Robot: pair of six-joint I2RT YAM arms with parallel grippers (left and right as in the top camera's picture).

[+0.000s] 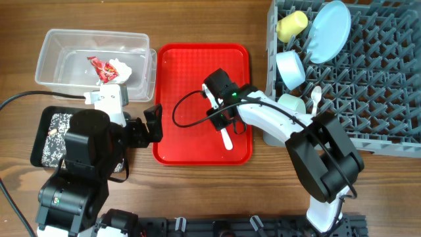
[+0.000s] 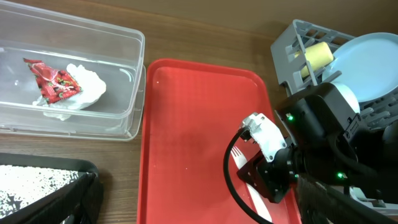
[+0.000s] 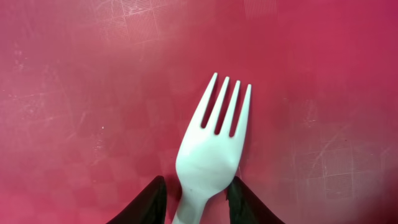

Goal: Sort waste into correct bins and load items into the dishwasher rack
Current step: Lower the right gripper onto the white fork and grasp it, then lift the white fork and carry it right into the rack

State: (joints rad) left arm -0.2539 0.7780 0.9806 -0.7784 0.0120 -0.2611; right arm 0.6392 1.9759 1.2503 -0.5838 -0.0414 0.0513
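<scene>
My right pincer [image 3: 196,185] is down on the red tray [image 1: 197,59], fingers narrowly flanking the neck of the white fork [image 3: 211,143], though I can't tell if they're actually pinching it. The fork lies flat on the tray, tines pointing away from the wrist. My left pincer [image 1: 153,124] sits by the tray's left edge, spread wide, and the wrapper [image 1: 102,68] is in the clear tub [image 1: 52,46].

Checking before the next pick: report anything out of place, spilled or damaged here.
Nothing looks spilled or damaged. One stray item: the white fork lies on the red tray, outside the dishwasher rack. The right gripper straddles its handle.
</scene>
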